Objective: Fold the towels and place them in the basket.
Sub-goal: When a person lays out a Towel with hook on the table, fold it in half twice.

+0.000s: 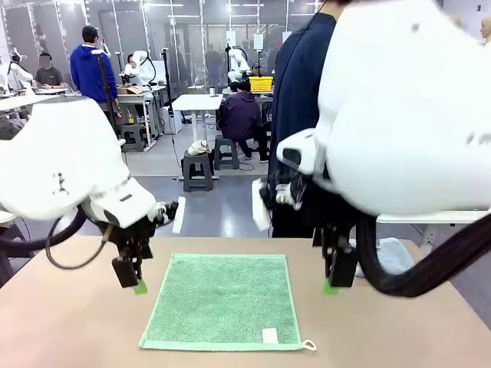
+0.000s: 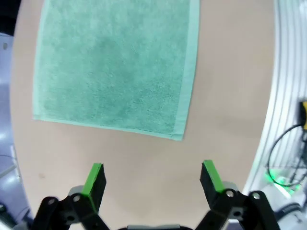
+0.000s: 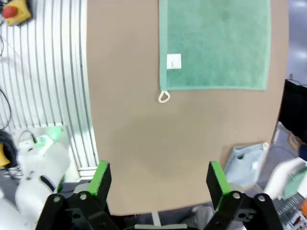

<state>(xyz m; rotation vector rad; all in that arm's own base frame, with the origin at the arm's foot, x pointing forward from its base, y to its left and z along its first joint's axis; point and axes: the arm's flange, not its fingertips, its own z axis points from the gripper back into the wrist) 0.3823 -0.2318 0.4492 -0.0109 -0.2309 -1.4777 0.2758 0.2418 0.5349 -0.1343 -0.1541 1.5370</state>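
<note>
In a busy lab, the green towel [image 1: 226, 300] is spread flat on a tan desk [image 1: 69, 330]. The left claw [image 2: 153, 175] and right claw [image 3: 158, 173] are held wide open, empty, at either side. Matching corners should be pinched evenly for a square fold.

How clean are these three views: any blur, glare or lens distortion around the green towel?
Front view: the green towel is sharp in even light; the near arm shells look washed out and soft. Left wrist view: the table edge bows from the wide lens; the open left gripper is crisp. Right wrist view: same bowing; label and loop read clearly.
</note>
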